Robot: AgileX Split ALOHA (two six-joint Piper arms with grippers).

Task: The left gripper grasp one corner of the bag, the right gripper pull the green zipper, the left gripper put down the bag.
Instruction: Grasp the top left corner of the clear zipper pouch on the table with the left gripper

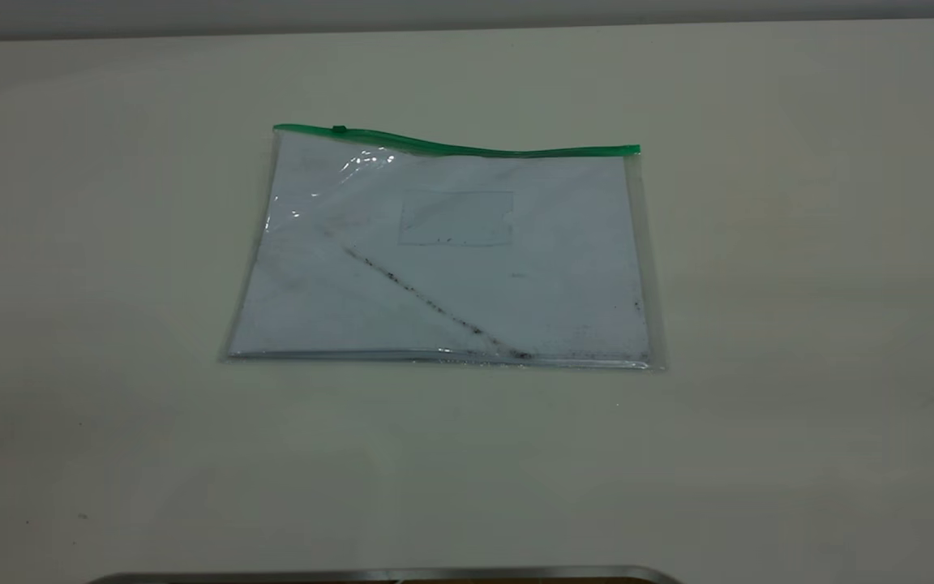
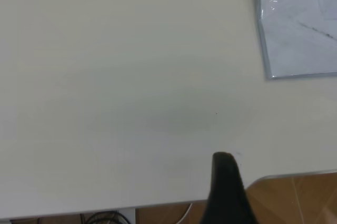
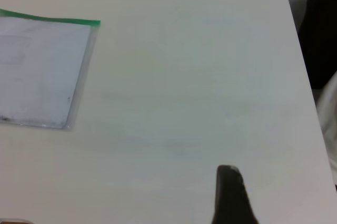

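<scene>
The bag point(image 1: 443, 259) lies flat on the middle of the white table, a clear pouch with white paper, a dark diagonal smudge and a faint rectangular patch. The green zipper point(image 1: 459, 147) runs along its far edge, with the small slider tab point(image 1: 339, 129) near the left end. Neither arm shows in the exterior view. In the left wrist view only the left gripper's black tip point(image 2: 224, 163) shows, over bare table near the front edge, far from the bag's corner point(image 2: 297, 29). In the right wrist view the right gripper's tip point(image 3: 229, 176) is well off the bag point(image 3: 42, 71) and its zipper end point(image 3: 58, 20).
The white table point(image 1: 799, 324) spreads wide round the bag. A metal-edged rim point(image 1: 386, 574) runs along its front edge, with wooden floor point(image 2: 300, 197) beyond it. A dark object point(image 3: 322, 34) stands past the table's right edge.
</scene>
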